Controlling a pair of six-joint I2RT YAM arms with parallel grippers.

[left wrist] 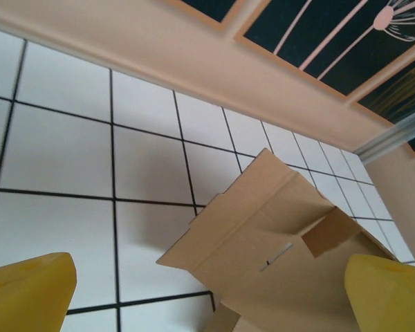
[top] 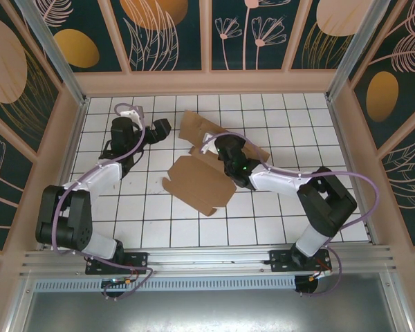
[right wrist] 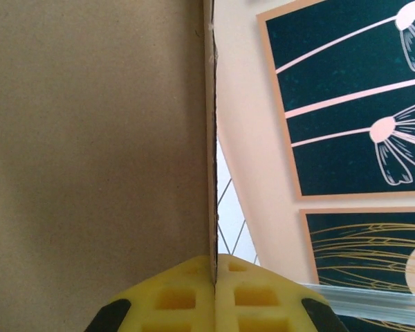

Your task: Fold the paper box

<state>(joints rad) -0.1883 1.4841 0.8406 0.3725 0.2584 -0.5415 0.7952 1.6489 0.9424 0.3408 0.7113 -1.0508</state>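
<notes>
- The desk [top: 277, 228] is a white tiled surface with dark grid lines, walled in by patterned panels.
- The paper box [top: 197, 183] lies near the middle of the desk, partly folded: one panel is flat on the tiles, and another is raised toward the far side.
- The right gripper [top: 209, 147] is clamped onto the raised panel; its wrist view shows the yellow pads [right wrist: 187, 297] pinching the cardboard edge [right wrist: 90, 138].
- The left gripper [top: 162, 128] is just left of the box, not touching it, its fingers [left wrist: 28, 287] spread wide.
</notes>
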